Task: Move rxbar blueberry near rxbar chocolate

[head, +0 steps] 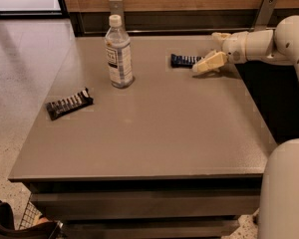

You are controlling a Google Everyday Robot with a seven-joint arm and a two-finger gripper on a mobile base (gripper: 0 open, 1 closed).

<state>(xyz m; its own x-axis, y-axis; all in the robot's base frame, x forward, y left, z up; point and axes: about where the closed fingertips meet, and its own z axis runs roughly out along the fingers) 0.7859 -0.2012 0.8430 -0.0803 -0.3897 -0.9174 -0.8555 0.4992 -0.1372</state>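
Note:
The rxbar blueberry (183, 60), in a dark blue wrapper, lies flat near the back of the table, right of centre. My gripper (206, 53) comes in from the right and is open. Its lower finger (209, 62) sits over the bar's right end and the upper finger (220, 35) is behind it. The rxbar chocolate (69, 103), in a black wrapper with white lettering, lies on the table's left side, far from the blue bar.
A clear water bottle (118, 53) with a white cap stands upright between the two bars, toward the back. The grey table (154, 138) ends at a wooden wall behind. The robot's white body (286, 193) fills the lower right corner.

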